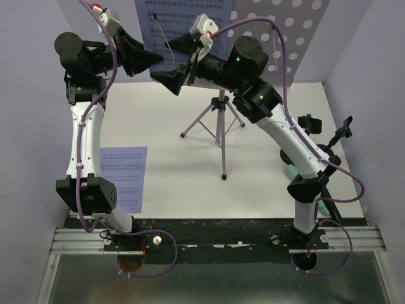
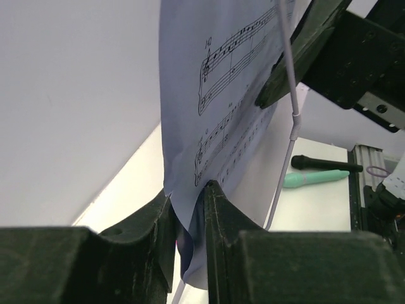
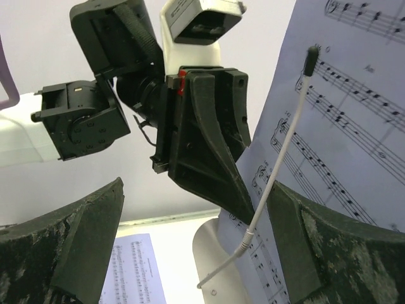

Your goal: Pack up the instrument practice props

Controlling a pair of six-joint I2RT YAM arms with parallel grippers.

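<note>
The silver tripod (image 1: 219, 123) stands mid-table with its pale perforated desk (image 1: 288, 31) at the back. A sheet-music page (image 1: 180, 25) leans on the desk behind a white wire arm (image 2: 288, 126). My left gripper (image 1: 158, 61) is shut on that page's lower corner (image 2: 190, 190); the page (image 2: 234, 76) buckles between the fingers. My right gripper (image 1: 167, 77) is open and empty just beside it, its jaws wide apart (image 3: 196, 234) around the left gripper's fingers (image 3: 209, 152) and the page (image 3: 342, 126). A mint-green microphone (image 2: 316, 178) and a black microphone (image 2: 326, 164) lie together on the table.
A second printed page (image 1: 123, 177) lies flat at the left by the left arm, also in the right wrist view (image 3: 136, 269). Two short black poles with clips (image 1: 310, 123) (image 1: 343, 131) stand at the right behind the right arm. White walls enclose the table.
</note>
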